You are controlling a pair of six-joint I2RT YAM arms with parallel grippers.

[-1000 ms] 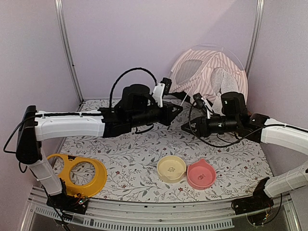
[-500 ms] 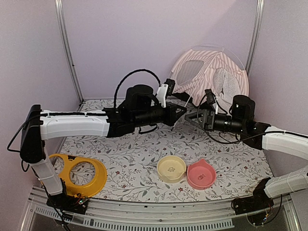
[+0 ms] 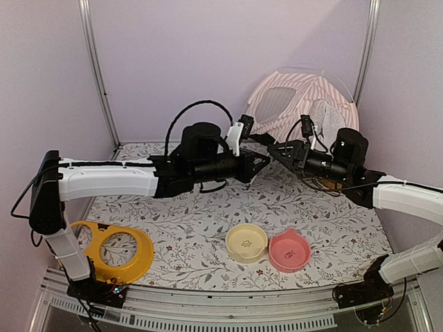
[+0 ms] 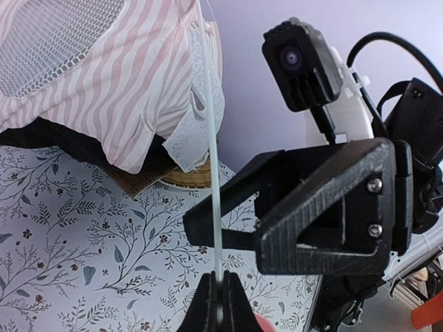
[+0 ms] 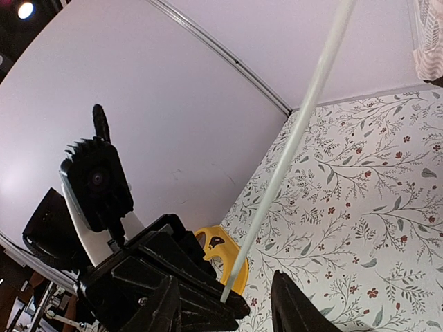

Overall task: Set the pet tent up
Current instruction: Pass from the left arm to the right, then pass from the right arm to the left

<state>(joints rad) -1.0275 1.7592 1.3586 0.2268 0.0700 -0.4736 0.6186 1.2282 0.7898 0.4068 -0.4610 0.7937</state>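
Pet tent (image 3: 301, 104): stands on edge at the far right corner of the table (image 3: 208, 214), leaning on the back wall, not yet opened into shape.
Left gripper (image 4: 220, 308): pinched together on the thin clear pole (image 4: 212, 138) at its free end, likely to hold it steady.
Right gripper (image 5: 228, 304): fingers apart with the same pole between them, seemingly touching neither (lining up for a second grip, I judge).
Pole: runs from the left grip up to the tent's striped cloth, so moving it should flex the frame.
Bowls: cream bowl (image 3: 246, 242) and pink bowl (image 3: 289, 250) sit side by side near the front edge, well apart from the work.
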